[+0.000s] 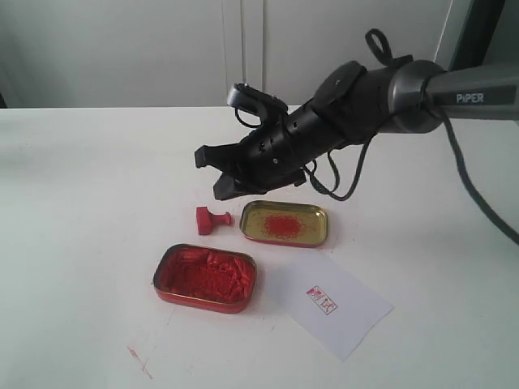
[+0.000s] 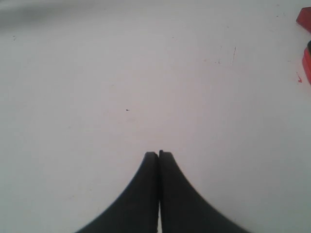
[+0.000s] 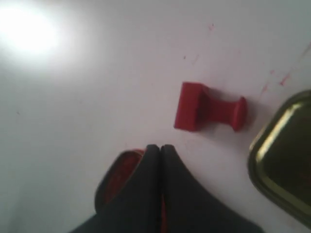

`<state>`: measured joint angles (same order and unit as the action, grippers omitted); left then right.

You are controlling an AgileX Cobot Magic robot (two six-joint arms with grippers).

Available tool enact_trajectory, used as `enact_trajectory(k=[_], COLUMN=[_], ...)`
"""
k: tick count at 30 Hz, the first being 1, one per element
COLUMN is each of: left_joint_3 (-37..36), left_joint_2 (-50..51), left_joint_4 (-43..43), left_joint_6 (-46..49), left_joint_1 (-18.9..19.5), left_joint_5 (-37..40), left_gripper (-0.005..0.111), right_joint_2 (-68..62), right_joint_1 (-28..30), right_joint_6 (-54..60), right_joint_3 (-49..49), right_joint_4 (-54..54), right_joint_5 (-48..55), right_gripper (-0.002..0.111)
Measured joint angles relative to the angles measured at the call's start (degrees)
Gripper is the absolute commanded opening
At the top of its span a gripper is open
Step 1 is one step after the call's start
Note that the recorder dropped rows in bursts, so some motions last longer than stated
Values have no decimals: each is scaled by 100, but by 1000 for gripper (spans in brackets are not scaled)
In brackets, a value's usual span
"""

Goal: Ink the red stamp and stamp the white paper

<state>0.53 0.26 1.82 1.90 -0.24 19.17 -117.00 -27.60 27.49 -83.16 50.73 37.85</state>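
The stamp (image 1: 212, 220) lies on its side on the table (image 1: 81, 203), just beside the lid (image 1: 284, 223), its long axis pointing knob-first at that lid. The ink tin (image 1: 204, 278) sits near, and the paper (image 1: 336, 304) lies past that. Our right gripper (image 3: 159, 148), the nearer one, hangs above the stamp with its fingers pressed together and empty. The stamp lies ahead of its tips, so we judge they must part first. Our left gripper (image 2: 159, 154) is likewise pinched together over bare table.

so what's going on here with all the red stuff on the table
The right end effector hangs shut and empty above the red stamp, which lies on its side on the table beside the gold lid, near the open ink tin. The white paper already carries a red print. The left end effector is shut, holding nothing.
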Motion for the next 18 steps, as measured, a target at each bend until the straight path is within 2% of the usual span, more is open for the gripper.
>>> enact_trajectory(k=[5,8,18], left_joint_3=[0,0,0], left_joint_2=[0,0,0], left_joint_4=[0,0,0], left_joint_6=[0,0,0], left_joint_1=[0,0,0], left_joint_5=[0,0,0], left_gripper=[0,0,0], right_joint_2=[313,444,560], right_joint_1=[0,0,0], right_joint_6=[-1019,-1590,-1980], right_joint_3=[0,0,0], right_joint_4=[-1576,-2087,-2336], right_joint_5=[564,820,1180], right_gripper=[0,0,0])
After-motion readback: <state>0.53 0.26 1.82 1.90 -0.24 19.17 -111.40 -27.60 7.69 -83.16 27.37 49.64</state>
